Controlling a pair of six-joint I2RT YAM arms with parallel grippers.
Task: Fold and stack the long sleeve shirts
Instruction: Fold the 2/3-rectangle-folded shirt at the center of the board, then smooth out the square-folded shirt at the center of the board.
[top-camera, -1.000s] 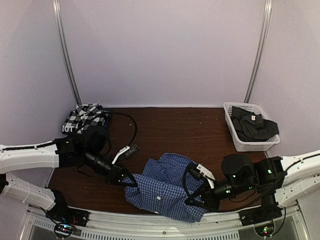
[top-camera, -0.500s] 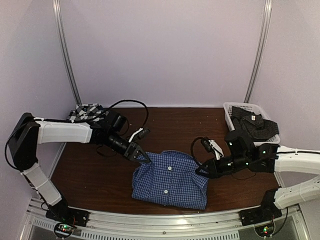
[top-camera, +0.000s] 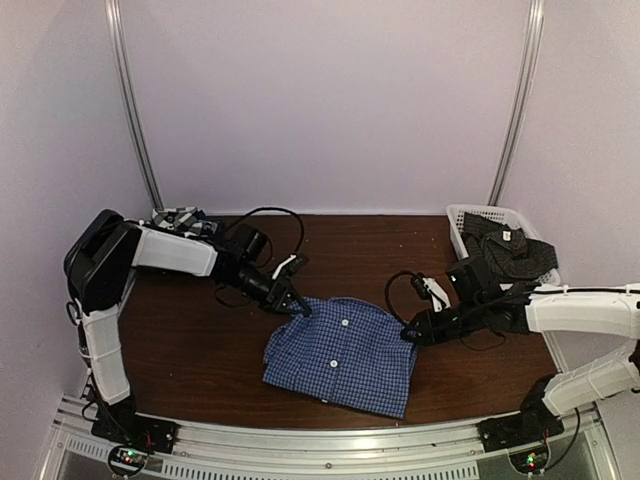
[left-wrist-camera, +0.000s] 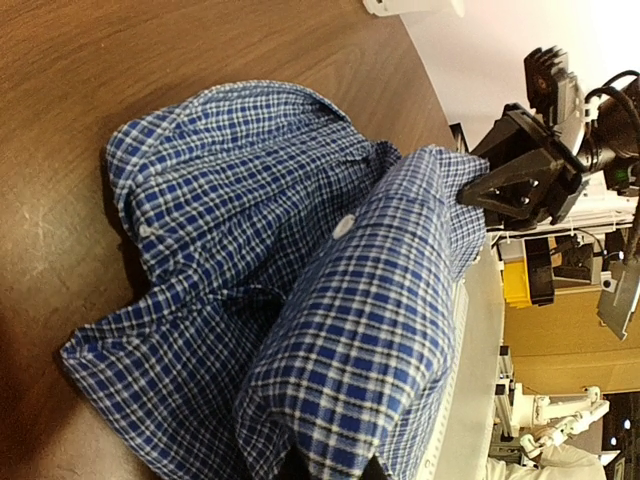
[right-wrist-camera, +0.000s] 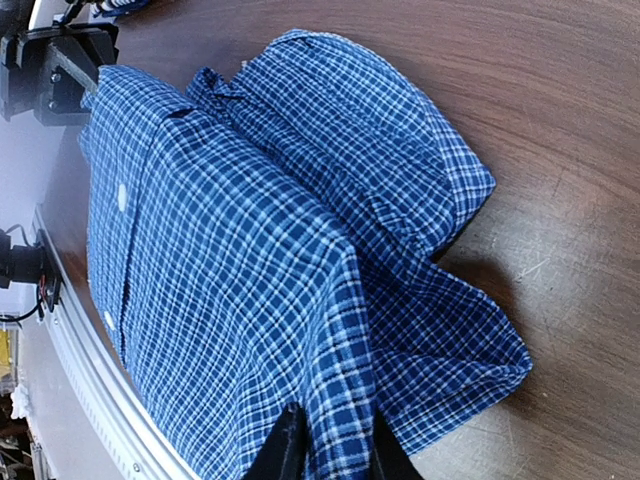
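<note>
A: Contents of the basket (top-camera: 510, 291)?
B: One charcoal shirt (top-camera: 510, 252), spilling over its rim.
A: And the blue shirt (top-camera: 345, 355)?
B: Folded on the table (top-camera: 190, 350), mid-front. The left gripper (top-camera: 298, 308) and the right gripper (top-camera: 408, 335) are each clamped on a far corner.

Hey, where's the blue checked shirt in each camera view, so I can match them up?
Top external: shirt at centre, toward the near edge.
Left wrist: shirt fills the middle.
Right wrist: shirt fills left and middle.
Shared landmark: brown table under it.
</note>
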